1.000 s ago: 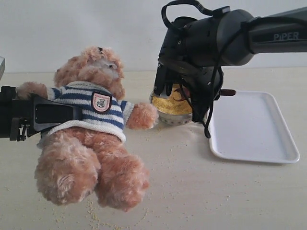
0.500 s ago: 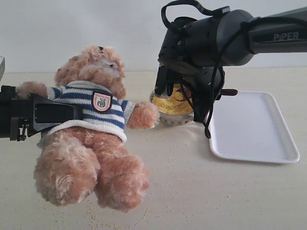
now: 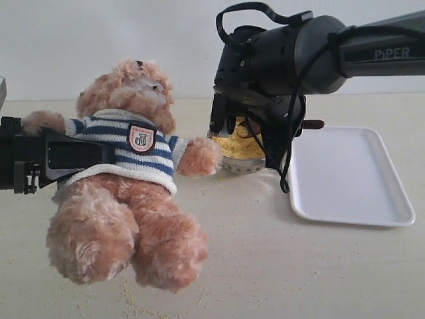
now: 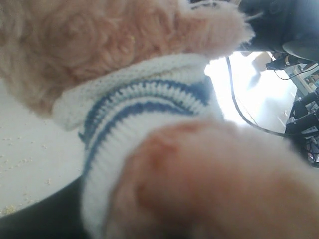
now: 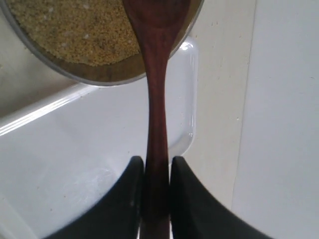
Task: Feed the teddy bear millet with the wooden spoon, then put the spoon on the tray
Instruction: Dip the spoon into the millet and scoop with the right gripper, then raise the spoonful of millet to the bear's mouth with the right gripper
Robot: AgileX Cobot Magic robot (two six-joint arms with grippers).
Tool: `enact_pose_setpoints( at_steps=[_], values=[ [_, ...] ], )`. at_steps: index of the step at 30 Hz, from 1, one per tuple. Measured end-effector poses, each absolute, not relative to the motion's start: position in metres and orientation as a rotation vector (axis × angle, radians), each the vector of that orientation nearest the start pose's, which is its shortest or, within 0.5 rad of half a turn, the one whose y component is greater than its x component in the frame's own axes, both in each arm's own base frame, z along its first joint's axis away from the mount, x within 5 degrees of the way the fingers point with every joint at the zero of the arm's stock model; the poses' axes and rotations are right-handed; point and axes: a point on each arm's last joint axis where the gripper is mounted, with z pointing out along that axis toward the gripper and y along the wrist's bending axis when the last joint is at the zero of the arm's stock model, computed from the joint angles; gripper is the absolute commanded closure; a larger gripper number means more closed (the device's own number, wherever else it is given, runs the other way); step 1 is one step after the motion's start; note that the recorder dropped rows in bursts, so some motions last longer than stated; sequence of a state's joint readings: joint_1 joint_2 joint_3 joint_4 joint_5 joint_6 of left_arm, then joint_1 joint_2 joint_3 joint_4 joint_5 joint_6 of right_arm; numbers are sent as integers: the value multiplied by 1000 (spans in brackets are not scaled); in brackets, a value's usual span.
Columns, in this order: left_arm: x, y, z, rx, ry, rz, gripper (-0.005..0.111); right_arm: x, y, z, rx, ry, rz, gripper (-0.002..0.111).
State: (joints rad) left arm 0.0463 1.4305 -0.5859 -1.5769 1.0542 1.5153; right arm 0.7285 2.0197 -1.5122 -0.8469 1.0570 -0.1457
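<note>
Step in hand (my reading): scooping millet, before the carry to the bear.

- Bear (image 3: 126, 179): held tilted back above the desk (image 3: 299, 266), face up. Left fingers (image 3: 80, 157) clasp its torso; one lies across the striped sweater, the other is hidden behind. The left wrist view shows mostly fur and sweater at close range.
- Right fingers (image 5: 124, 199): closed snugly on the spoon (image 5: 157, 99), well down the handle, one on each side with no gap.
- Spoon: its oval end sits over the rim of the bowl (image 3: 242, 163), above the millet (image 5: 75, 30). It is cropped, so I cannot tell whether it is loaded or dipped.
- Tray (image 3: 352, 173): on the desk just beside the bowl, on the side away from the bear.
- Loose grains (image 3: 129, 299) lie near the bear's feet.

Doing it well:
- Dip shallow, since a deep push could shove or tip the light bowl.
- Level the spoon before lifting, and take a modest heap only.
- Carry slowly. The grip is far from the load, so any wrist roll will spill.
- The bear's paw (image 3: 199, 159) is just beside the bowl; rise above it before crossing.
- Hold the bear steady and approach the muzzle from above.
</note>
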Motion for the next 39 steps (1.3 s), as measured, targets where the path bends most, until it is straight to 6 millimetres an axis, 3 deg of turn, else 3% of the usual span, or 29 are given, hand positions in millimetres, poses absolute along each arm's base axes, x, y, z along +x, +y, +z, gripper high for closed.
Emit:
enact_pose_setpoints(
  at_steps=[19,24,31,39],
  values=[
    [231,-70,223,425,2068,-1229,102,350,228,211,-1452,2253,-881,108],
    [231,-70,223,427,2067,-1228,102,345,230,213,-1387,2327,-763,108],
    [231,-68,219,445,2097,-1187,102,338,233,228,-1312,2363,-618,108],
    [231,-68,218,463,2111,-1171,102,326,225,260,-1238,2374,-562,108]
  ],
)
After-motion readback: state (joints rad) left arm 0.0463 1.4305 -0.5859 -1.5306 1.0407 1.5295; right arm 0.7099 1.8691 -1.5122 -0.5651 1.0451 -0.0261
